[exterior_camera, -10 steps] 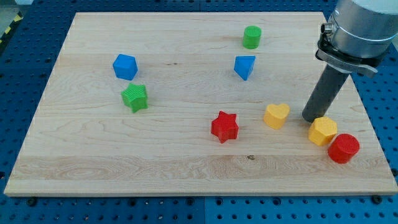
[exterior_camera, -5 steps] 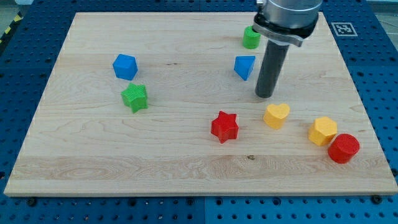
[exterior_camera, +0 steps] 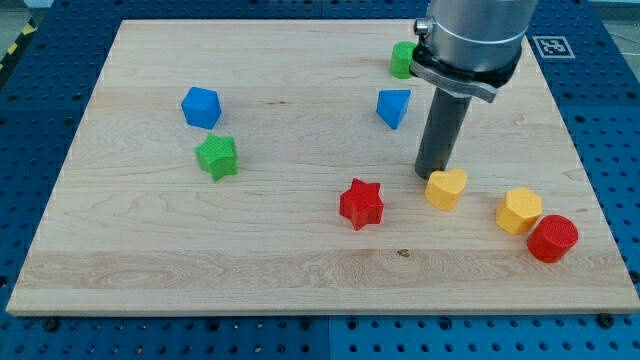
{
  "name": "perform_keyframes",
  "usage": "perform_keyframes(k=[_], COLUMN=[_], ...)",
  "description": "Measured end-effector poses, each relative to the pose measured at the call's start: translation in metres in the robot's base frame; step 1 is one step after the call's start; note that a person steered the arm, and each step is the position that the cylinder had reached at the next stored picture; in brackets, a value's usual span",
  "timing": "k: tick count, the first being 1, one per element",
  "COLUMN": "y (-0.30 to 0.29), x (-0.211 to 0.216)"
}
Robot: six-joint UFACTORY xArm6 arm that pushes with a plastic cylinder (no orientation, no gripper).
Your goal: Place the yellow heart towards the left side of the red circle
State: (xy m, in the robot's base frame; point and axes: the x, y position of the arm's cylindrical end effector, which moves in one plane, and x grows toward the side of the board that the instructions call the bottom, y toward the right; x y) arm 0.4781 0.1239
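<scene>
Now my tip [exterior_camera: 430, 177] touching yellow heart [exterior_camera: 446, 187] (wooden board [exterior_camera: 300, 260]).

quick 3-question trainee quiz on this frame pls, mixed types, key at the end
1. True or false: my tip sits just off the yellow heart, at its upper left in the view.
2. Which block lies between the yellow heart and the red circle? A) red star B) yellow hexagon C) blue cube
3. Fill in: the arm partly hides the ____ cylinder at the view's top.

Key: 1 false; 2 B; 3 green
</scene>
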Motion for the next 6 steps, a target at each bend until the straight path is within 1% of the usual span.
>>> perform_keyframes(k=[2,3,5,6], y=[0.002,0.002,-0.009,-0.002], x=[0.006,0.020,0.020,0.026])
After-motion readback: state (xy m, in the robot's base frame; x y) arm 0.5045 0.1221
